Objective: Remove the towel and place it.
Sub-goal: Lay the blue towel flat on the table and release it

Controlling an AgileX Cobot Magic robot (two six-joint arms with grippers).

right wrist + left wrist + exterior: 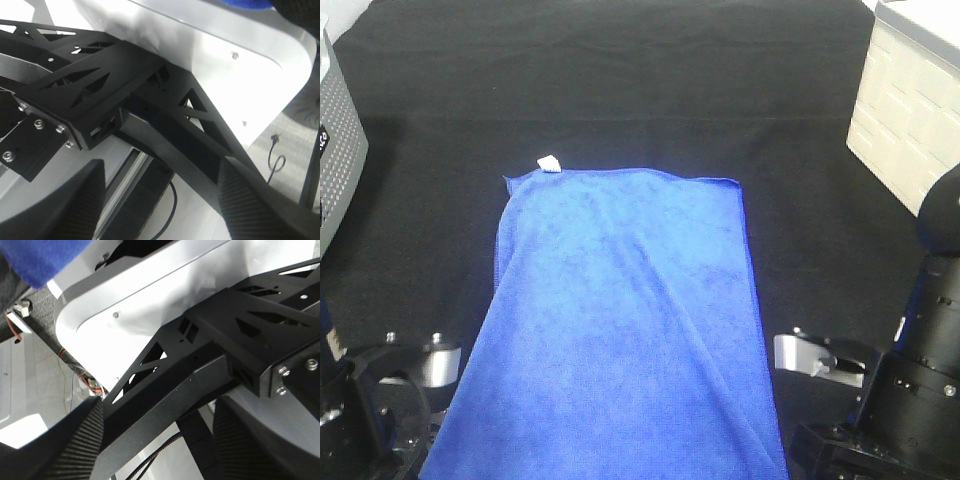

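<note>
L gripper (160, 452) & R gripper (165, 212) both released, empty; towel (620, 320) spread on black cloth (620, 90)

The black fabric-covered table (620, 90) fills the view, its cloth flat and dark from near to far. Spread down the middle lies the blue towel (620, 320), long side running near to far, soft creases across it, its near end passing out of view. Its white tag (549, 163) sits at the far-left corner. A grey perforated case (335, 150) stands at the left edge, a white brick-patterned box (910, 110) at far right.
</note>
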